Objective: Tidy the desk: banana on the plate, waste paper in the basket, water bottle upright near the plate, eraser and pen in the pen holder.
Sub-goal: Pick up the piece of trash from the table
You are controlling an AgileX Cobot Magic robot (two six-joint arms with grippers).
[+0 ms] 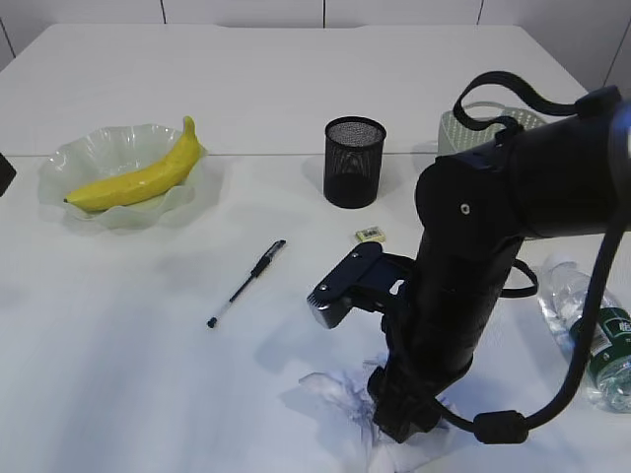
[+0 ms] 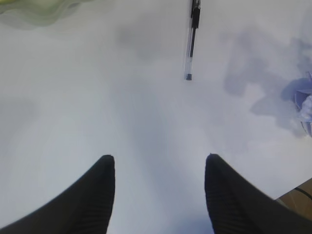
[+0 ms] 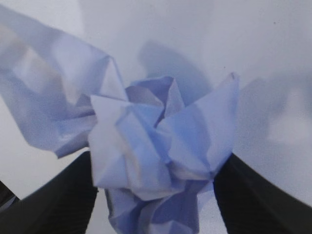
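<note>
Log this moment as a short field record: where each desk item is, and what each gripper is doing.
banana: lying on the plate, far left
pen: flat on the table, left of centre
eraser: on the table in front of the pen holder
water bottle: on its side at the right edge
basket: far right, partly hidden by the arm
waste paper: crumpled on the table, between the right gripper's fingers
right gripper: straddling the paper, grip not confirmed
left gripper: open, empty, above bare table
</note>
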